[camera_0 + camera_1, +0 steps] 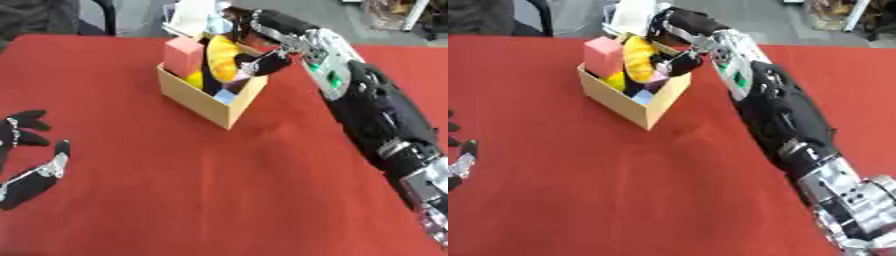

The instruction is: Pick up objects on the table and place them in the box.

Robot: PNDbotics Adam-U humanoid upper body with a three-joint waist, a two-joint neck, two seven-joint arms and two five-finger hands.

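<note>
Looking down: you see a red table [175,190] with a tan cardboard box [210,102] standing toward its far side, one corner turned to you.
Right hand: your right hand [262,47] reaches in from the lower right, the arm running up across the cloth, and sits above the box's far right corner.
Right fingers: you have them curled round a yellow object [222,59], the thumb on its right side and the other fingers arched over its top.
Yellow object: it stands roughly upright, its lower end down inside the box and its upper part above the rim; what it is you cannot tell beyond a rounded yellow shape.
Pink block [184,55]: it stands in the box's left part, just beside the yellow object, sticking well above the rim.
Other contents: a pale blue piece [226,95] lies low against the inner right wall, and a bit of yellow shows below the pink block; the rest is too dark to make out.
Left hand: your left hand [31,160] lies at the left edge of the view, well apart from the box.
Left fingers: they are spread and relaxed and hold nothing.
</note>
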